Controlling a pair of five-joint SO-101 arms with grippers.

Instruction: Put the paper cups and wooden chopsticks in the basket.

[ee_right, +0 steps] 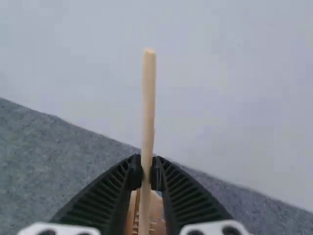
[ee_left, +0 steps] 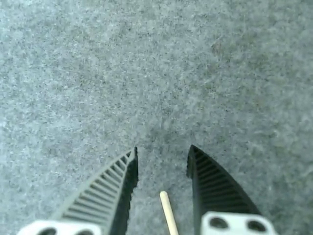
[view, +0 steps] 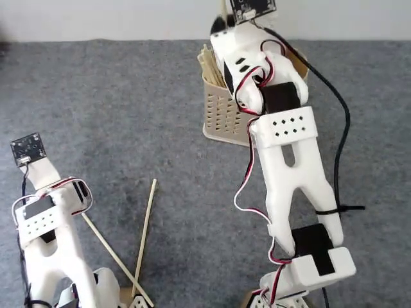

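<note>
A beige slotted basket (view: 221, 119) stands at the back of the grey carpet with several wooden chopsticks (view: 209, 63) upright in it. My right gripper (ee_right: 145, 171) hangs over the basket, shut on one chopstick (ee_right: 148, 107) that points straight up; its tip (view: 224, 9) rises above the wrist. My left gripper (ee_left: 163, 159) is open, low over the carpet at the front left. The end of a chopstick (ee_left: 167, 213) lies between its fingers, untouched. That stick (view: 115, 256) runs toward the front and crosses a second loose chopstick (view: 145, 234).
A brown rim (view: 299, 62), possibly a paper cup, shows at the basket's right side behind the right arm (view: 289, 160). Bare carpet (view: 115, 96) spreads between the left arm (view: 45, 224) and the basket.
</note>
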